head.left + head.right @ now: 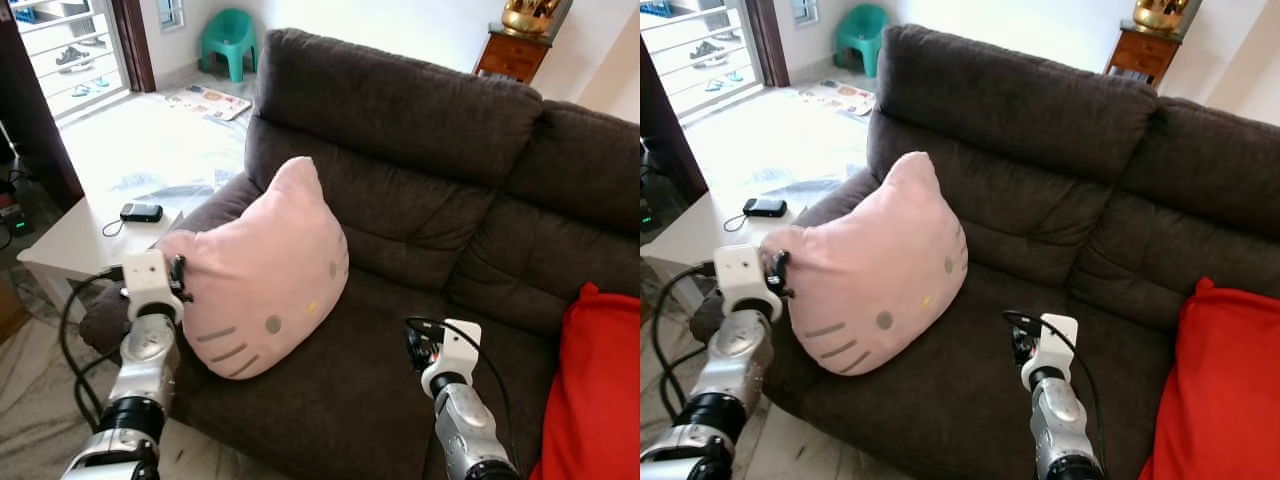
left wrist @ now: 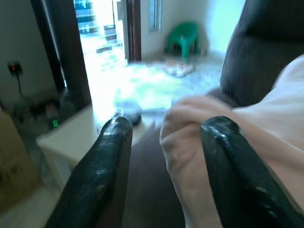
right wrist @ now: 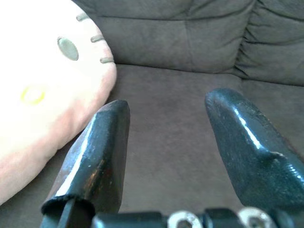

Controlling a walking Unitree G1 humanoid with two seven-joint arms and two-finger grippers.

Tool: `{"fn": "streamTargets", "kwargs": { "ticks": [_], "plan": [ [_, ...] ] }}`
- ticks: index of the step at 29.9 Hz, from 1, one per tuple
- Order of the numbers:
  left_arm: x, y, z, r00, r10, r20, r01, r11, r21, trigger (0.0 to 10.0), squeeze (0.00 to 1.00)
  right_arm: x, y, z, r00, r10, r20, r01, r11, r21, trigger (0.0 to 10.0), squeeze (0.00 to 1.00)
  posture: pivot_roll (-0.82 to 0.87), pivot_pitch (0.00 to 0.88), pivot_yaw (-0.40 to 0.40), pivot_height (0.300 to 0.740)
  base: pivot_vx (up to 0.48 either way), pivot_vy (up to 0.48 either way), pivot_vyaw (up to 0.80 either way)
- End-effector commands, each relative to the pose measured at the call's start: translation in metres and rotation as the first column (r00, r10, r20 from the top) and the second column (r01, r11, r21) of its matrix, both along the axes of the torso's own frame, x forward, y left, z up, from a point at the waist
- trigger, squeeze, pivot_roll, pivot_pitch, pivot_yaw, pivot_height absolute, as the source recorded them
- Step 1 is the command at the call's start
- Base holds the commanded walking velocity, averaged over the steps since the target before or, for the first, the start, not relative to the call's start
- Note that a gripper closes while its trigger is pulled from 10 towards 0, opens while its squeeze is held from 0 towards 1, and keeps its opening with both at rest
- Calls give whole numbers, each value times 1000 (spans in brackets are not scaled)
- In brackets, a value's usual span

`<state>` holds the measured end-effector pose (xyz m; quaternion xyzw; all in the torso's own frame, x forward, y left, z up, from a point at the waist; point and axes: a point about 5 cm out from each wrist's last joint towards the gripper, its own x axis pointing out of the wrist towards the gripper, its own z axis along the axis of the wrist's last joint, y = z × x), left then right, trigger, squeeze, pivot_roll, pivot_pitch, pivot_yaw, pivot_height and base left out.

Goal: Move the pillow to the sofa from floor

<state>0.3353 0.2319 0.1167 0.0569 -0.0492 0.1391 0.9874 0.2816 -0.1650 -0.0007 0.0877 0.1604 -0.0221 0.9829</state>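
The pink cat-face pillow (image 1: 262,275) lies on the left seat of the dark brown sofa (image 1: 400,110), leaning toward the armrest. My left gripper (image 1: 180,276) is at the pillow's left corner. In the left wrist view its fingers (image 2: 112,142) stand open, with the pillow's corner (image 2: 190,128) lying loosely between them against one finger. My right gripper (image 1: 414,345) hovers open just above the seat cushion (image 3: 180,137), a short way right of the pillow, holding nothing.
A red cushion (image 1: 595,390) sits at the sofa's right end. A white side table (image 1: 75,240) with a small black device (image 1: 141,211) stands left of the armrest. Further back are a green plastic chair (image 1: 228,38), a floor mat and a wooden cabinet (image 1: 510,55).
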Motion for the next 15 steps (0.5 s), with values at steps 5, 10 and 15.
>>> {"fn": "streamTargets", "kwargs": {
  "ticks": [5, 10, 15],
  "plan": [
    [-8, -21, 6, 994, -108, 14, 106, 986, 127, 10000, 0, 3, -1, 3, 1000, -10, 19, 10, 1000, 8, 10000, 0, 135, 0, -133, 740, 0, 0, 0],
    [-27, -40, -17, 970, -232, -76, 241, 962, 130, 10000, 0, -1, -2, -2, 1000, -9, -3, 9, 1000, 7, 10000, 0, 144, 0, -128, 740, 0, 0, 0],
    [-36, -47, -49, 940, -269, -211, 289, 955, 66, 10000, 0, -11, -8, -13, 998, -15, -68, 14, 1000, -8, 10000, 0, 149, 0, -127, 740, 0, 0, 0]
  ]
}}
